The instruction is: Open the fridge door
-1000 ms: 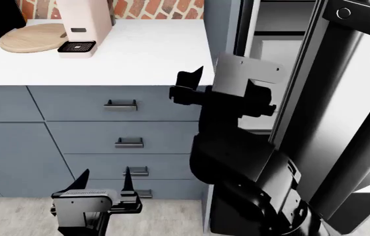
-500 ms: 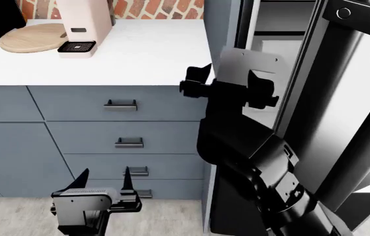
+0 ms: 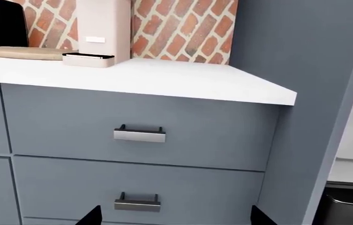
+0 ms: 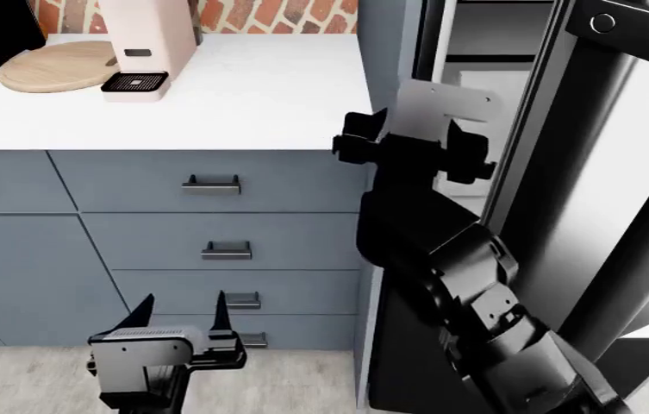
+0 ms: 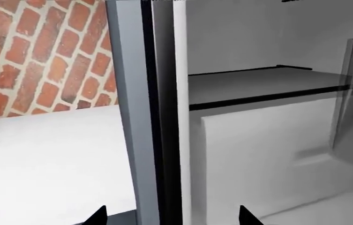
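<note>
Tall glossy silver steel fridge door (image 4: 612,198) swung open at head view's right, white interior exposed. Right gripper (image 4: 416,147) raised at opening, jaws apart, empty. Left gripper (image 4: 180,315) low before blue-grey cabinet drawers (image 4: 221,216), open, empty.

A white countertop (image 3: 163,77) tops blue-grey drawers, two of them showing small dark bar handles (image 3: 139,134) (one above the other). A pale pink appliance (image 3: 103,30) stands at the counter's back edge against red brick (image 3: 185,28). Two dark fingertips (image 3: 90,216) poke in, spread apart.
</note>
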Robot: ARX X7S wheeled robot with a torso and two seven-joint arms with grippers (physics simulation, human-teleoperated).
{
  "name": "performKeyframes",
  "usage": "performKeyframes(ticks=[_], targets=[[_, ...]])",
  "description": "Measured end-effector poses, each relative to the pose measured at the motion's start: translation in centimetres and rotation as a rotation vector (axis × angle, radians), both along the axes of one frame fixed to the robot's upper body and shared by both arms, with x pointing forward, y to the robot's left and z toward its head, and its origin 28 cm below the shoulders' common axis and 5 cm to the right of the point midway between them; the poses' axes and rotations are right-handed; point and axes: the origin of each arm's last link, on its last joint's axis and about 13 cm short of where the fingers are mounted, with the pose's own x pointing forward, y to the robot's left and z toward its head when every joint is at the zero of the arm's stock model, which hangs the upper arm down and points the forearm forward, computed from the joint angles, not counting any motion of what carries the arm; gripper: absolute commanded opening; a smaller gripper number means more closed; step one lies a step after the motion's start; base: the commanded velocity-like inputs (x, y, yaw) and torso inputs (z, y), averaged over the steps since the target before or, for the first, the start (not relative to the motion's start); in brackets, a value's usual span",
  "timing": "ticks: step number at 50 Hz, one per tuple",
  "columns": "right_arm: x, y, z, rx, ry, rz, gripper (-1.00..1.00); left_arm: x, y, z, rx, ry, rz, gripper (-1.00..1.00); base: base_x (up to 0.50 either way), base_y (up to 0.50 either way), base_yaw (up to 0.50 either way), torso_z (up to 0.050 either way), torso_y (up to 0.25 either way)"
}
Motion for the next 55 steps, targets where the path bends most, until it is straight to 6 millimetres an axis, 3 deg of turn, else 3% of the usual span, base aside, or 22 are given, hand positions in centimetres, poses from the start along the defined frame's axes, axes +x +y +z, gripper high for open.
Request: performKeyframes(ticks=[11, 22, 38, 55], targets=[[2.0, -1.4, -1.5, -0.009, 0.007, -0.067, 1.0, 0.1, 0.0, -0.1, 0.0, 0.001, 0.001, 1.0, 0.0, 0.0, 0.0, 0.0, 0.0], [2.3, -2.9, -2.3, -0.041, 0.004, -0.141, 1.0, 0.1, 0.0, -0.1, 0.001, 0.002, 0.001, 1.0, 0.0, 0.0, 0.0, 0.0, 0.0], [0.8, -4.6, -2.6, -0.091, -0.023, -0.262, 1.0, 0.0, 0.0, -0.1, 0.002, 0.002, -0.001, 1.0, 0.0, 0.0, 0.0, 0.0, 0.0], [-2.5, -6.5, -2.3, -0.103, -0.055, -0.34, 1.0, -0.1, 0.0, 0.0, -0.002, 0.003, -0.002, 1.0, 0.0, 0.0, 0.0, 0.0, 0.0]])
